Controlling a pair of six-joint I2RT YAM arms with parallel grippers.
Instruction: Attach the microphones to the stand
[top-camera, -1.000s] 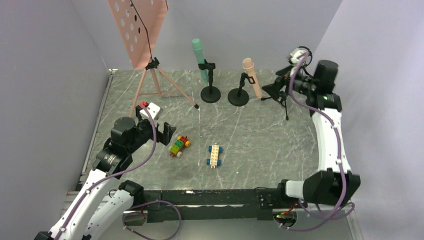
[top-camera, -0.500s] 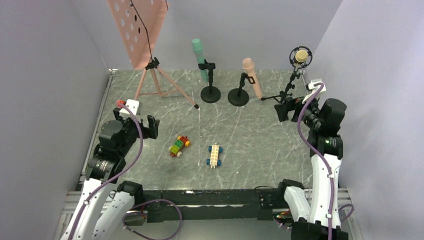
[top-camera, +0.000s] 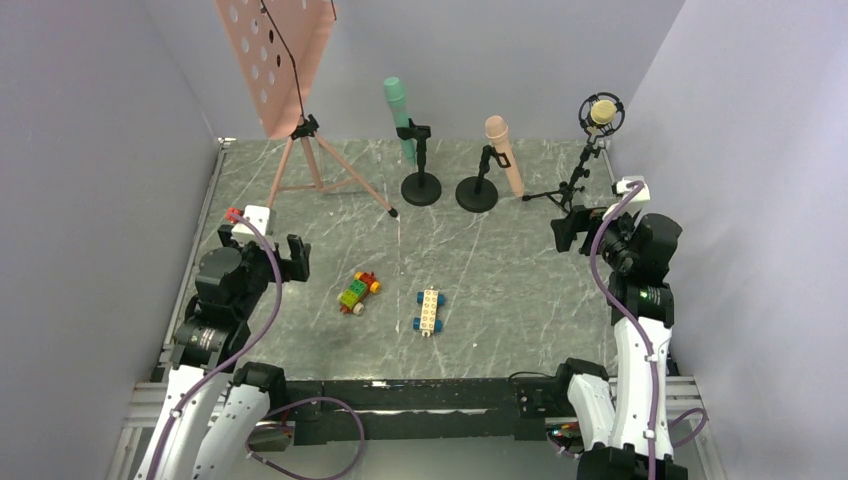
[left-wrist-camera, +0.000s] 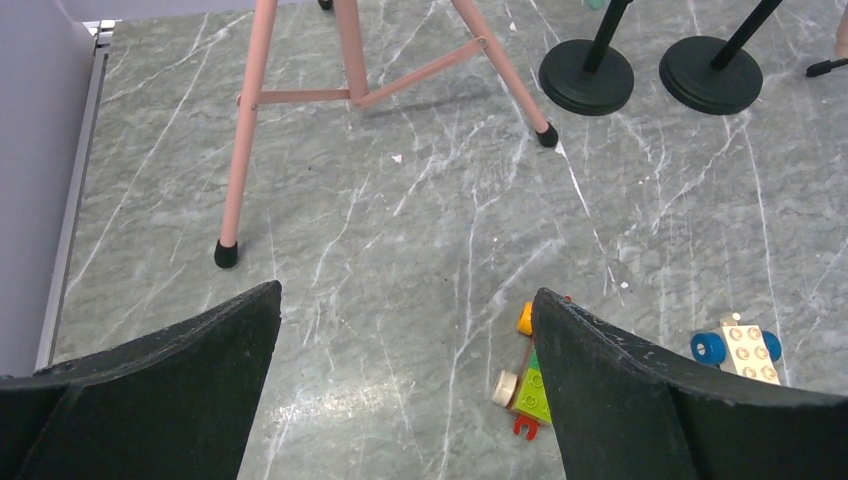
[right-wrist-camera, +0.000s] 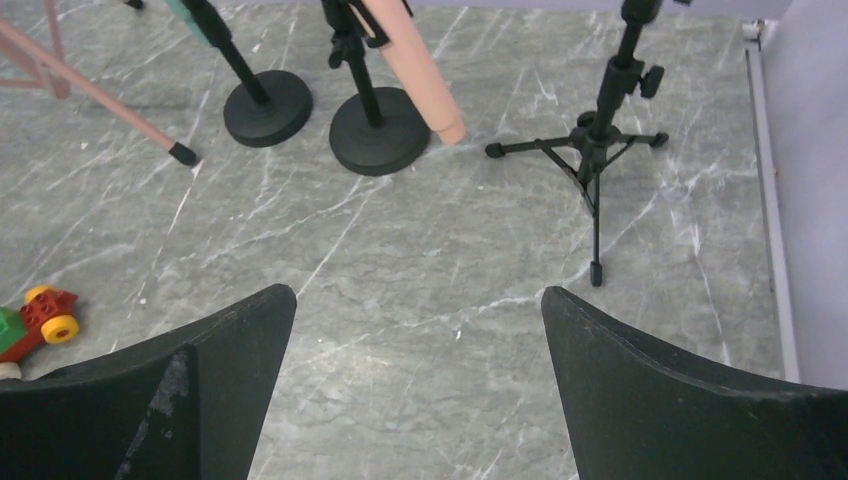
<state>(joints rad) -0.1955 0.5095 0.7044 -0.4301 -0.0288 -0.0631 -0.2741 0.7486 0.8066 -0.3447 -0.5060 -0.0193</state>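
I have both arms drawn back to their own sides of the grey marbled worktop (top-camera: 500, 270). The left fingers (left-wrist-camera: 160, 390) stand spread wide with nothing between them, only bare stone and part of a toy-brick car showing in the gap. The right fingers (right-wrist-camera: 660, 390) are the same, wide apart and empty.

All three microphones are along the far edge, well apart from either arm. The mint green microphone (top-camera: 398, 118) sits head up and slightly tilted in the clip of a black round-based stand (top-camera: 421, 186) at the far middle. The salmon pink microphone (top-camera: 504, 155) leans head up in the clip of a second round-based stand (top-camera: 477, 193) just beside the first, on its right. From the right wrist view its lower end comes down close beside that base; I cannot tell whether it touches the stone. The tan-yellow microphone (top-camera: 602, 112) sits in the ring mount on top of a thin black tripod stand (top-camera: 578, 182) at the far right, near the wall.

A pink music stand (top-camera: 275, 60) takes the far left corner on three splayed legs; the left wrist view shows two of its black feet planted on the stone.

Two toy-brick cars lie near the middle, between the arms and a little apart from each other: a multicoloured car (top-camera: 358, 292) to the left and a cream car (top-camera: 429, 311) with blue wheels to the right.
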